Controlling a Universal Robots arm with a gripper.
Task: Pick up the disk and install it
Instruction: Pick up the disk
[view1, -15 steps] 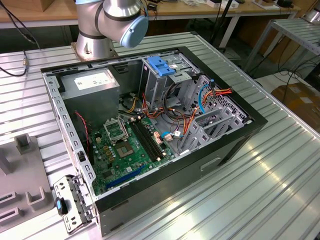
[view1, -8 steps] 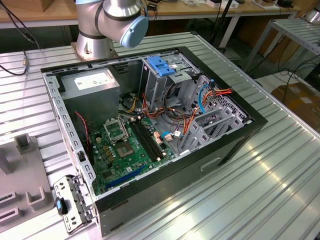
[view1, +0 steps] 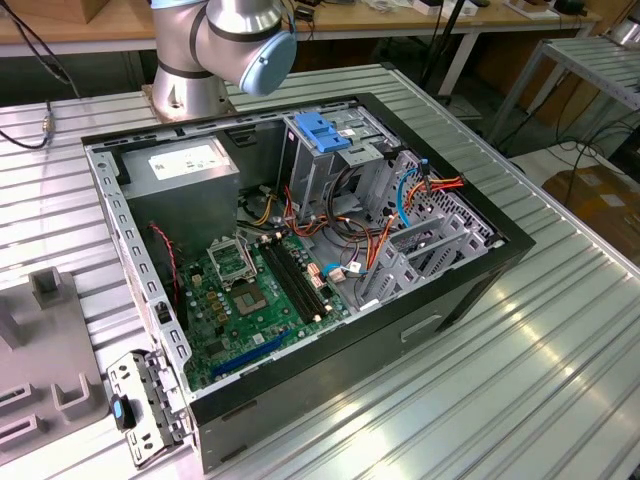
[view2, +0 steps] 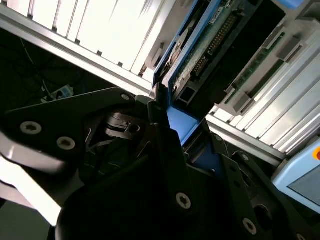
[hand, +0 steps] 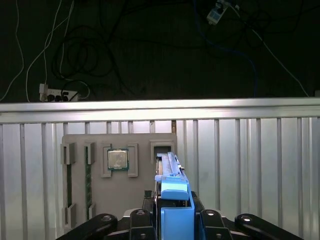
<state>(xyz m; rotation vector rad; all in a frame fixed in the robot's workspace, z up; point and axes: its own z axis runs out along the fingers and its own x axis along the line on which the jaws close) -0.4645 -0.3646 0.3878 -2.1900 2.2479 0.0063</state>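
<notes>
Gripper nearest us, jaws clamped on disk at blue-railed end. Disk stands on edge over grey fixture tray, near 1 processor chip. We note open computer case on ribbed table, arm at far side.

Quick look at me: my silver-grey metal arm is built from fat brushed tubes with big rounded joints. One joint wears a round light-blue plastic cap on its end, pretty glossy. The round silver base flange flares out a bit wider than the tube above it. My black matte metal pincer is chunky angular plates with bevelled edges. In both wrist views it's dotted with small round silver socket-head screws, a couple on each plate, shiny against the black.
</notes>
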